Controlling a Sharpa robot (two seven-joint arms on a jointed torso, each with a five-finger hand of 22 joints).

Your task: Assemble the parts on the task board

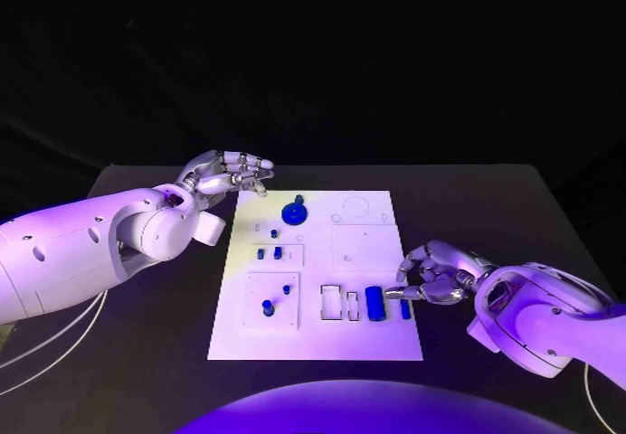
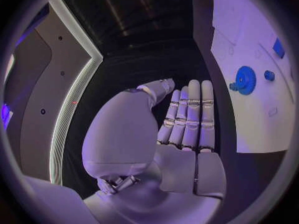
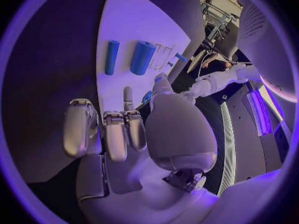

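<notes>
Task board (image 1: 352,344) lies mid-table in the head view, blue gear (image 1: 296,213) at its twelve o'clock, blue cylinders (image 1: 375,303) at four o'clock; several recesses look unfilled, so assembly seems partial; left hand (image 2: 184,119) shows flat, empty fingers; right hand (image 3: 124,129), loosely curled, holds nothing, beside the cylinders.

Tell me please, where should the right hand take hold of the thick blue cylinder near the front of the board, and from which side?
Probably around its middle, from above. The thick blue cylinder lies flat on the task board, so its long rounded sides are exposed for fingers to close across. The right hand is beside it, empty.
</notes>
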